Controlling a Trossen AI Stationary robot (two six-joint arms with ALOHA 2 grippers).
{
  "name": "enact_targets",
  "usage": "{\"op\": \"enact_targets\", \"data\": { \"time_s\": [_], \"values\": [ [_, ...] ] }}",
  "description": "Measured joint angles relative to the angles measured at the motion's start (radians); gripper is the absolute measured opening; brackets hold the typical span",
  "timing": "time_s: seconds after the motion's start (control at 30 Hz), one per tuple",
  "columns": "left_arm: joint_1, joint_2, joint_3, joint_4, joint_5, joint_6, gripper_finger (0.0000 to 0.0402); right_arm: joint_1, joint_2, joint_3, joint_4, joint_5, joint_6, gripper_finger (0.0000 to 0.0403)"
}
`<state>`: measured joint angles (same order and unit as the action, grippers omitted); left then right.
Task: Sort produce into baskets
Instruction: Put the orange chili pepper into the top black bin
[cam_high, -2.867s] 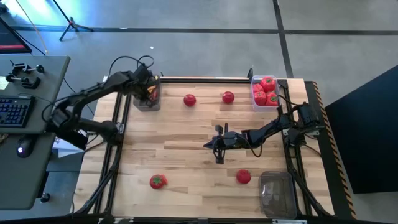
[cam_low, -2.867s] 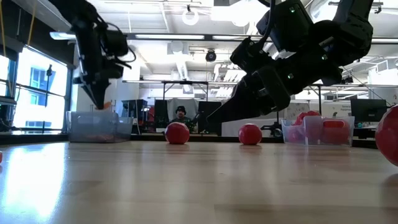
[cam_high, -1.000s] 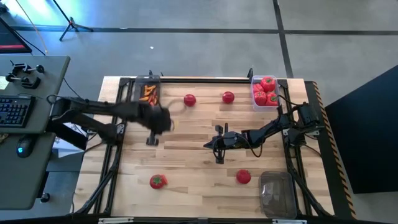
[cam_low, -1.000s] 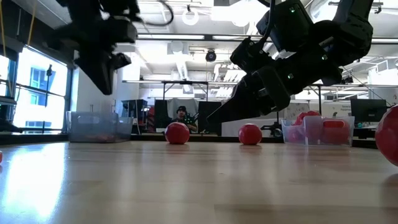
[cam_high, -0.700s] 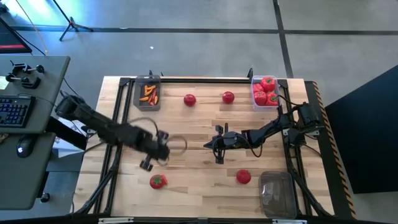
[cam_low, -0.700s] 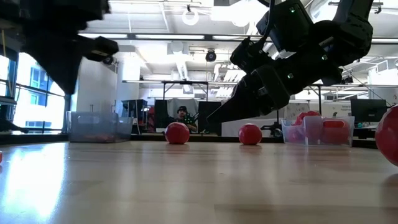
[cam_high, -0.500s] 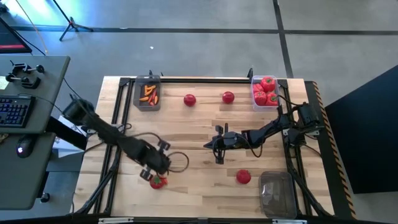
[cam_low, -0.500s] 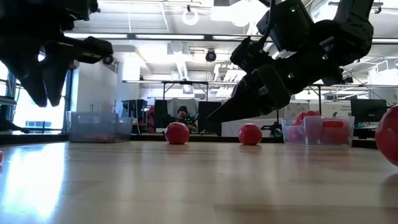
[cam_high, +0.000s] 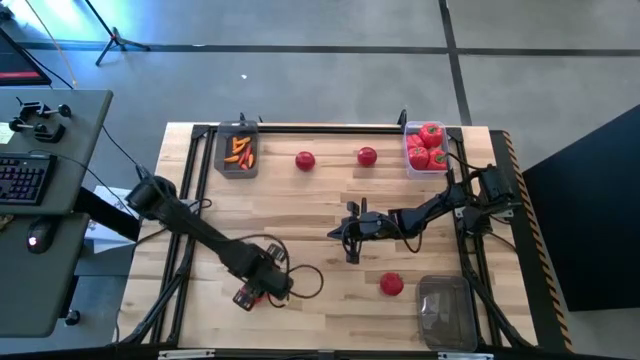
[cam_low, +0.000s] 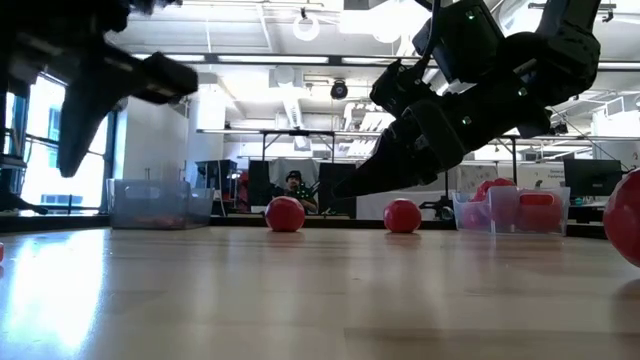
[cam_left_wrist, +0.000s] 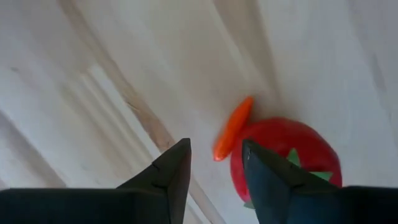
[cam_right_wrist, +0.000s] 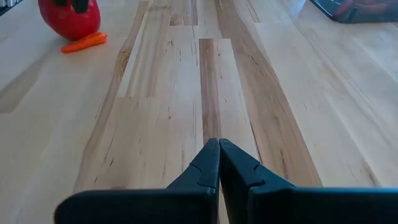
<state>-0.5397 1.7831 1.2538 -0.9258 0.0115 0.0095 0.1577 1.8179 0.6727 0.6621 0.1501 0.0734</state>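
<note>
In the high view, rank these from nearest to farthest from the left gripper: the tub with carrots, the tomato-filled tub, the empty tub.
From the left gripper, at the table's near left:
1. Tub with carrots, far left corner.
2. Empty tub, near right corner.
3. Tomato-filled tub, far right corner.

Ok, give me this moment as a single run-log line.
left gripper: open, above carrot beside tomato | right gripper: shut, idle mid-table | carrot basket: far left corner
</note>
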Motion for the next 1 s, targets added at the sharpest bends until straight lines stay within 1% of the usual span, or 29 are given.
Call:
{"op": "enact_targets", "data": {
  "time_s": [0.13,0.3,0.47,0.57,0.77,0.9,1.0],
  "values": [
    [-0.014,0.071,0.022,-0.008,-0.027,0.002,0.0138,-0.002,0.000,0.000,0.000,0.000,0.002,0.0000],
    [-0.024,0.162,0.096,-0.007,-0.045,0.002,0.0138,-0.007,0.000,0.000,0.000,0.000,0.030,0.0000],
    [-0.039,0.222,0.150,-0.057,-0.049,0.002,0.0138,-0.006,0.000,0.000,-0.002,-0.001,0.032,0.0000],
    [-0.055,0.234,0.150,-0.092,-0.049,0.014,0.0139,-0.006,0.000,0.000,-0.009,-0.004,0.041,0.0000],
    [-0.090,0.234,0.151,-0.093,-0.055,0.028,0.0135,-0.006,0.000,0.000,-0.024,-0.008,0.042,0.0000],
    [-0.098,0.234,0.151,-0.093,-0.080,0.028,0.0128,-0.006,0.000,0.000,-0.033,-0.008,0.042,0.0000],
    [-0.094,0.234,0.151,-0.086,-0.089,-0.003,0.0120,-0.006,0.000,0.000,-0.035,-0.008,0.042,0.0000]
  ]
}}
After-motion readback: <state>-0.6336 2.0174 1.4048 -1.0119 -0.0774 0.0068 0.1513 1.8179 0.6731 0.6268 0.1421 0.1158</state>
